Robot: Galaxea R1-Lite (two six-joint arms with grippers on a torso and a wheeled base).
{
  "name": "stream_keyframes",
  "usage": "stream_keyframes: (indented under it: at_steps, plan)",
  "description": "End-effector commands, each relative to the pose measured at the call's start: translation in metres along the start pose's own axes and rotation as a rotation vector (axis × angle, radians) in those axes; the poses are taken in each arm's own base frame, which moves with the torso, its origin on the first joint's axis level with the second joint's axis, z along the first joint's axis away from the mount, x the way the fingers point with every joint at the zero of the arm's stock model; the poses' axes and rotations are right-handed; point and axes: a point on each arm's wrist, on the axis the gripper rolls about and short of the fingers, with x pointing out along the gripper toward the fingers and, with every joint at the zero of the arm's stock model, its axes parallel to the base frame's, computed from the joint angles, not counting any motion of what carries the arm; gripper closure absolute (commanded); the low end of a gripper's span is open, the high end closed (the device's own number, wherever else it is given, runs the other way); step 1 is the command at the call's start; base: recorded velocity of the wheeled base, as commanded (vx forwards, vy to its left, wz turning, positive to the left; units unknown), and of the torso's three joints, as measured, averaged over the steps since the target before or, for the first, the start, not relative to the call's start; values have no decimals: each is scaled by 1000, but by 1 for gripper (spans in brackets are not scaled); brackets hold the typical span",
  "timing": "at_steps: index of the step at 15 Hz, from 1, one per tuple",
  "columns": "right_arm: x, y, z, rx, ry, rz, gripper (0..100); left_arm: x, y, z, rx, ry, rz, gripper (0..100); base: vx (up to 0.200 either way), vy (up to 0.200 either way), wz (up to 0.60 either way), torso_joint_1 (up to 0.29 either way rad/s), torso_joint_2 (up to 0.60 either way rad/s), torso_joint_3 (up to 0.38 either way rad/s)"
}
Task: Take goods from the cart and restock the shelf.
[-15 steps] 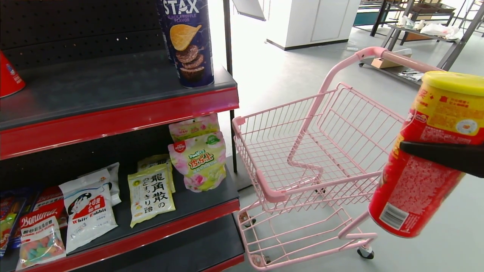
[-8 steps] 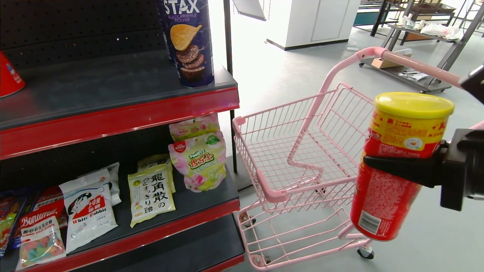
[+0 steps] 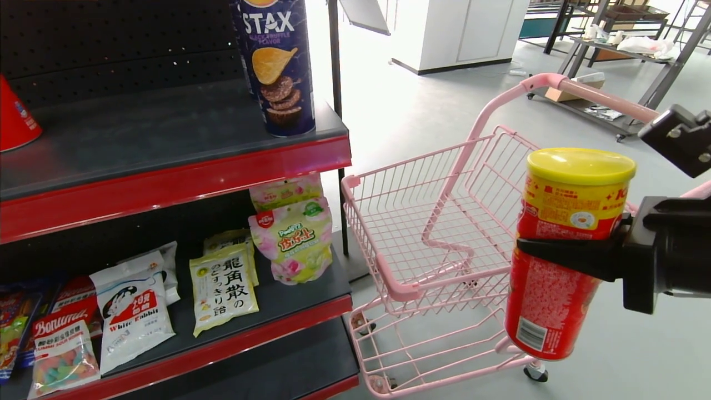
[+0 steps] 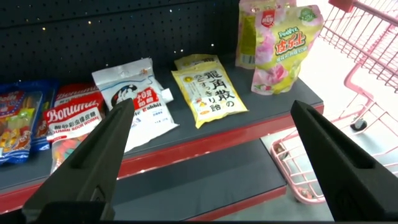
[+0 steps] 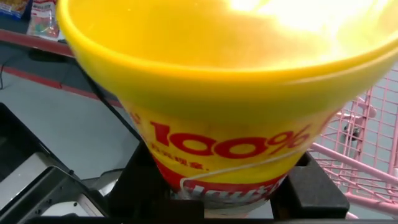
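Observation:
My right gripper [image 3: 577, 253] is shut on a red chip can with a yellow lid [image 3: 561, 250], held upright in the air over the right side of the pink cart [image 3: 422, 233]. Seen from the right wrist, the can [image 5: 217, 118] sits between the fingers. The cart's basket looks empty. The shelf [image 3: 166, 166] stands to the left, with a dark blue chip can [image 3: 278, 66] on its upper board. My left gripper [image 4: 211, 155] is open in front of the lower shelf board [image 4: 205, 140], with nothing between its fingers.
Snack bags lie on the lower board: a white candy bag [image 3: 130, 311], a yellow bag [image 3: 222, 289], pink-green pouches [image 3: 291, 239]. A red item [image 3: 16, 116] sits at the upper board's left end. Grey floor lies open behind the cart; tables stand far back right.
My right gripper has carried the can to the left and a little lower, turning it more upright. The head view has shifted slightly.

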Motion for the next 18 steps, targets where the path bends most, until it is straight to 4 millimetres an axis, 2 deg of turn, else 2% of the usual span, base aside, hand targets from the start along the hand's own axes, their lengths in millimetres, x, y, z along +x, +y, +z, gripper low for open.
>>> stream_keyframes:
  at_steps: [1,8,18]
  plan:
    - [0,0,0,0,0,0,100,0,0,0,0,0,1,0,0,0,0,71,-383,-300]
    - [3,-1,7,-6,-32,-1,100,0,0,0,0,0,1,0,0,0,0,131,-490,-360]
    - [1,0,12,-12,-52,-1,100,0,0,0,0,0,1,0,0,0,0,203,-564,-361]
